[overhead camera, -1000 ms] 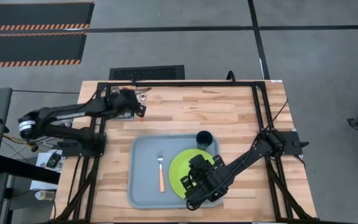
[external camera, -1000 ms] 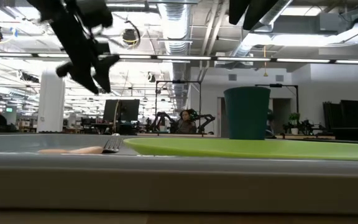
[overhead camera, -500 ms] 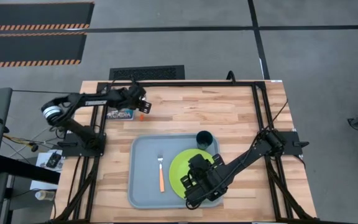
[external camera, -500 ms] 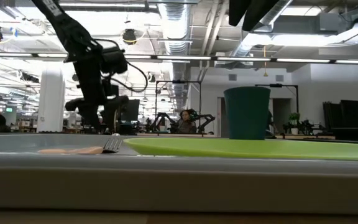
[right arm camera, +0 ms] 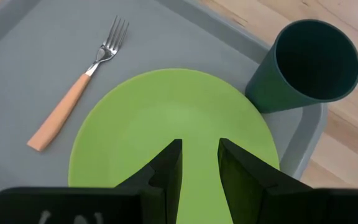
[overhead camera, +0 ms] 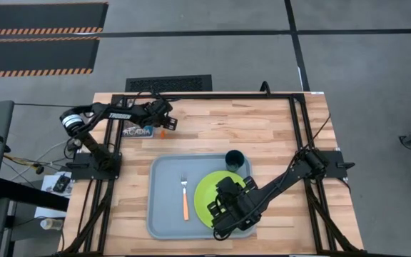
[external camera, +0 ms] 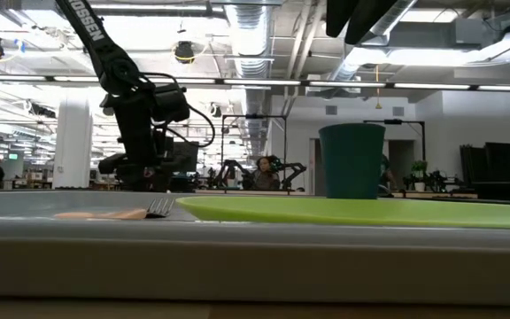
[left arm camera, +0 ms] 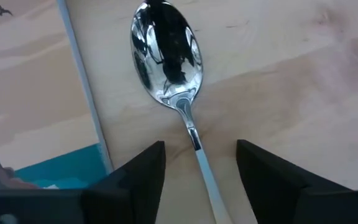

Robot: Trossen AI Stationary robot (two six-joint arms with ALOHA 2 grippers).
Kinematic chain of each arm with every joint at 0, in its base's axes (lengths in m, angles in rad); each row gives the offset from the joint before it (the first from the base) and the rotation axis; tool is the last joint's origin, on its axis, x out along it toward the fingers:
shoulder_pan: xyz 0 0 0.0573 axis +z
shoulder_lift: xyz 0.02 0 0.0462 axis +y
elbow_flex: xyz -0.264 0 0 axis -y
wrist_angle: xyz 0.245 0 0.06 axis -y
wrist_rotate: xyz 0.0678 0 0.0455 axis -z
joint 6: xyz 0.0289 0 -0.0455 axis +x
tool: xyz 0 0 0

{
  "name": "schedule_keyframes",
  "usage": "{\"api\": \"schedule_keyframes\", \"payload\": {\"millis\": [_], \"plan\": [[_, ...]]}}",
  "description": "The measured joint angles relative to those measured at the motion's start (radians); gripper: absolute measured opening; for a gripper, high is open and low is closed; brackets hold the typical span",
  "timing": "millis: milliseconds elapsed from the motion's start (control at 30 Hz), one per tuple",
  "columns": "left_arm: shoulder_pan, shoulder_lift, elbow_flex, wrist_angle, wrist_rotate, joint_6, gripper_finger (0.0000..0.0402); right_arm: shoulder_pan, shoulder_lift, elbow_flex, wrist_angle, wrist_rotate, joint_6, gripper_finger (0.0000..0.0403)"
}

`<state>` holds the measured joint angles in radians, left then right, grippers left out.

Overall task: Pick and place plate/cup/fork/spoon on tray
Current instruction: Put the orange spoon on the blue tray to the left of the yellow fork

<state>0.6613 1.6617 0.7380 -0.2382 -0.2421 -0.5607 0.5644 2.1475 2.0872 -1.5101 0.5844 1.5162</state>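
The spoon (left arm camera: 166,56) lies flat on the wooden table at the far left, beside the ACADIA booklet (overhead camera: 138,130); its orange handle end (overhead camera: 161,132) shows in the high view. My left gripper (left arm camera: 201,149) is low over it and open, one finger on each side of the stem, touching nothing. The lime-green plate (overhead camera: 209,191), the teal cup (overhead camera: 235,159) and the fork (overhead camera: 185,196) rest on the blue-grey tray (overhead camera: 164,214). My right gripper (right arm camera: 199,146) hovers over the plate, its fingers a little apart and empty.
The booklet (left arm camera: 30,93) lies right beside the spoon's bowl. A black frame runs along the table's far and side edges (overhead camera: 220,95). Bare wood stretches between the spoon and the tray (overhead camera: 212,132). People sit in the room beyond the table (external camera: 261,173).
My left gripper has gone toward the table's right edge and down, from well above the table to just over the spoon. The right arm and everything on the tray have stayed still.
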Motion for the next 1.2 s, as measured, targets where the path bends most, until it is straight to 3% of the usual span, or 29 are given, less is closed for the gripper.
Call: {"api": "schedule_keyframes", "payload": {"millis": [100,333,733,900,1200], "plan": [[0.0,0.002,0.0,0.004,-0.007,-0.008,0.0151,0.0,0.0,0.0,0.0,0.0,-0.004,0.0127],[-0.006,0.007,-0.001,0.012,-0.014,-0.009,0.0014,0.0,0.0,0.0,0.0,0.0,-0.006,0.0127],[-0.015,-0.04,-0.006,-0.007,0.027,0.024,0.0001,-0.001,0.0,0.0,0.007,-0.001,-0.006,0.0127],[-0.042,-0.132,-0.007,-0.048,0.04,0.027,0.0001,-0.011,0.0,0.0,0.033,0.004,-0.006,0.0127],[-0.167,-0.352,-0.007,-0.137,0.021,0.022,0.0,-0.051,-0.001,0.0,0.068,0.111,-0.01,0.0127]]}}
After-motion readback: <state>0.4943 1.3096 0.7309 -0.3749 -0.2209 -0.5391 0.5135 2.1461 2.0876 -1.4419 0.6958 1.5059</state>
